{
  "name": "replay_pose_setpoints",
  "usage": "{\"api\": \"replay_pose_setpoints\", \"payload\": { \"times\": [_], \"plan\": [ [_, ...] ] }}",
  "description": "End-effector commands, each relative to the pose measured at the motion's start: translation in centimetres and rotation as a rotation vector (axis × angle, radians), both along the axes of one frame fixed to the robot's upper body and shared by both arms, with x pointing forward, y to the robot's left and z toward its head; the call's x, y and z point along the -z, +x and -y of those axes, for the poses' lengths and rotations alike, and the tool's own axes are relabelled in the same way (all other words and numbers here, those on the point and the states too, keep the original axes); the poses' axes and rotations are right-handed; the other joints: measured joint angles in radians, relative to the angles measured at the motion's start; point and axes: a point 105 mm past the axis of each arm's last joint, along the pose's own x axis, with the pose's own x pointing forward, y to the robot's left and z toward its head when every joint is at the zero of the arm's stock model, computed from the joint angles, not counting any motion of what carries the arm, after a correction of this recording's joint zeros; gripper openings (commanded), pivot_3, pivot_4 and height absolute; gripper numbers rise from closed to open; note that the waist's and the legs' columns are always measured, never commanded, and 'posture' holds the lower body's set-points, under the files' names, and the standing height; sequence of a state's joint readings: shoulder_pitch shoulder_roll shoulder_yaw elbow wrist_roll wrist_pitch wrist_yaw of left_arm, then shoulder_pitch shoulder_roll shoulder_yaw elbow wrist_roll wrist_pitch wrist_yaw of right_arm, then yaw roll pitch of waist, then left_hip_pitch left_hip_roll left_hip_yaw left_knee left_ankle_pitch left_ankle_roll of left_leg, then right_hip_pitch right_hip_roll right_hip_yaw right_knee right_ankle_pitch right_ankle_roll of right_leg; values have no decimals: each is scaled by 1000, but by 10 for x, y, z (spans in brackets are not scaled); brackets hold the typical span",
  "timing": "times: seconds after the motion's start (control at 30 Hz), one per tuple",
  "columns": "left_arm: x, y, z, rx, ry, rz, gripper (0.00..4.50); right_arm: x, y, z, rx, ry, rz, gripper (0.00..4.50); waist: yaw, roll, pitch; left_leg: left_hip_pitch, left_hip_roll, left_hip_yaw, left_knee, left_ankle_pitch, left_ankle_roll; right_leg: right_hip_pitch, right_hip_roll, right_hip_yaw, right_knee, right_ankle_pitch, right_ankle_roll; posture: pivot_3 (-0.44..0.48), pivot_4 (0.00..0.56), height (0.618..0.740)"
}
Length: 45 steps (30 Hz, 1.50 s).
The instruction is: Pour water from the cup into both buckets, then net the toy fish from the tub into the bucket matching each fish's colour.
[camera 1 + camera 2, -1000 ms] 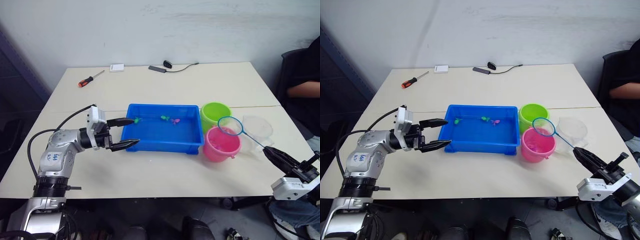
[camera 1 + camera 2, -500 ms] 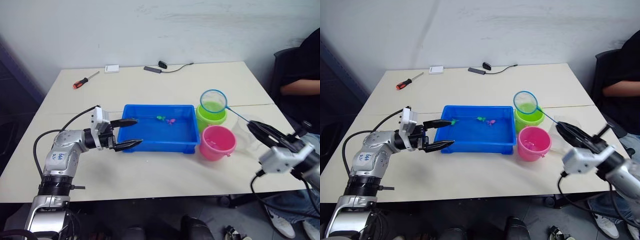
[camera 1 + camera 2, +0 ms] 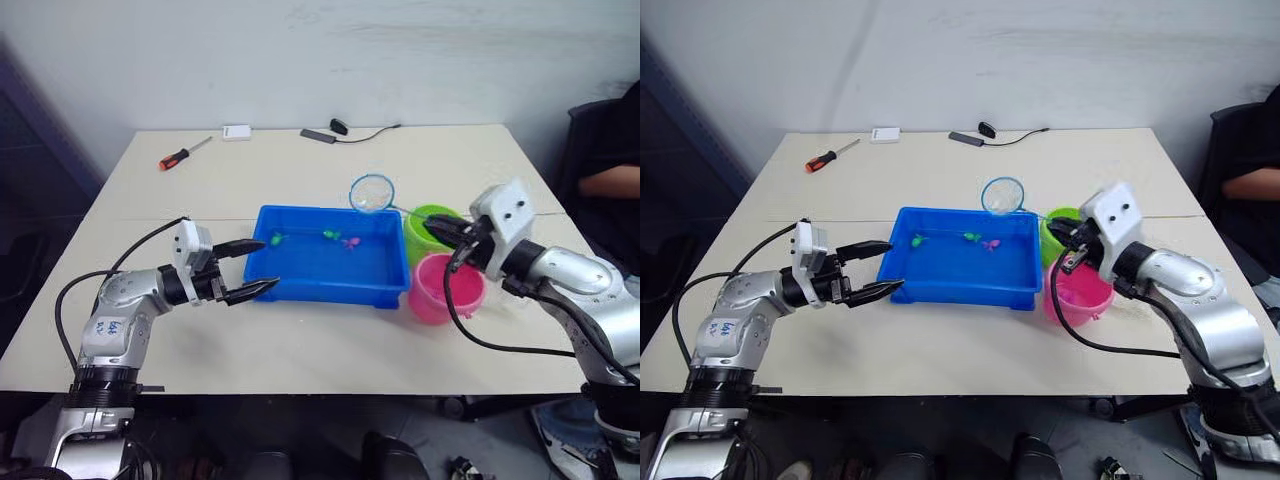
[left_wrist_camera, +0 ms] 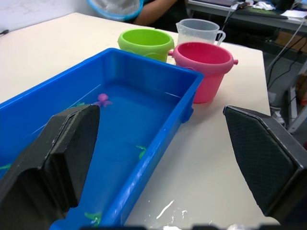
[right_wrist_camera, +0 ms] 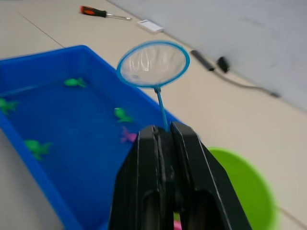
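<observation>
The blue tub (image 3: 325, 296) holds water with green toy fish (image 3: 275, 240) and a pink one (image 3: 350, 241) near its far side. My right gripper (image 3: 435, 228) is shut on the net's thin handle, above the green bucket (image 3: 418, 245). The net's blue hoop (image 3: 371, 193) hangs over the tub's far right edge, and its mesh (image 5: 152, 63) looks empty. In front of the green bucket stands the pink bucket (image 3: 440, 295). The clear cup (image 4: 199, 29) sits to the right of the buckets. At the tub's left end my left gripper (image 3: 268, 265) is open, holding nothing.
A red-handled screwdriver (image 3: 182, 154), a small white box (image 3: 236, 132) and a black cable with a small device (image 3: 335, 128) lie at the table's far edge. A person's arm (image 3: 610, 178) shows at the right, beyond the table.
My right arm has swung the net up and to the left, from beside the pink bucket to over the tub's far right edge. The left gripper has held its place, open.
</observation>
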State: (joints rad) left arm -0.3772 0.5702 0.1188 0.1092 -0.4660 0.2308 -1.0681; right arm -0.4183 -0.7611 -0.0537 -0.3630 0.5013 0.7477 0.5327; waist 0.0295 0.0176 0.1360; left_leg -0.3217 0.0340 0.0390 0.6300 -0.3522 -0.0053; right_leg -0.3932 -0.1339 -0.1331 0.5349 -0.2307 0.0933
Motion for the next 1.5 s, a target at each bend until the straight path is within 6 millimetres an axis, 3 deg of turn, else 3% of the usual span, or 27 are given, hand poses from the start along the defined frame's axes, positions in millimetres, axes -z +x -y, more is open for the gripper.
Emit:
{"api": "replay_pose_setpoints", "payload": {
  "times": [0.03,0.23,0.53,1.0,1.2,1.5],
  "plan": [
    [-14,-3,-2,-19,0,62,4467,5,-3,-4,-5,42,-181,0,-1,0,0,0,0,0,0,0,0,0,0,0,-1,0,0,0,150,740],
    [-12,-7,-3,-35,-1,63,4467,20,6,-5,94,85,-455,0,-8,1,-1,0,1,1,0,0,1,-1,0,0,0,0,0,0,150,740],
    [-12,-7,-2,-41,0,60,4467,39,11,-9,200,59,-654,0,-9,2,-1,0,-2,1,0,0,0,-1,1,-1,2,2,2,0,150,740],
    [-14,-11,-2,-50,3,62,4467,58,49,-37,275,100,-618,0,-29,2,-2,0,-3,5,-1,0,-1,-1,2,-1,4,3,4,0,150,740],
    [-15,-13,-4,-58,6,61,4467,53,60,-45,262,159,-569,0,-34,2,-2,1,-2,7,-1,1,-2,-1,3,-1,5,3,4,0,150,740],
    [-15,-11,-1,-50,-1,63,4467,37,59,-50,220,208,-514,0,-34,2,-2,1,-2,7,-1,1,-2,-1,3,-1,5,3,4,0,150,740]
  ]
}}
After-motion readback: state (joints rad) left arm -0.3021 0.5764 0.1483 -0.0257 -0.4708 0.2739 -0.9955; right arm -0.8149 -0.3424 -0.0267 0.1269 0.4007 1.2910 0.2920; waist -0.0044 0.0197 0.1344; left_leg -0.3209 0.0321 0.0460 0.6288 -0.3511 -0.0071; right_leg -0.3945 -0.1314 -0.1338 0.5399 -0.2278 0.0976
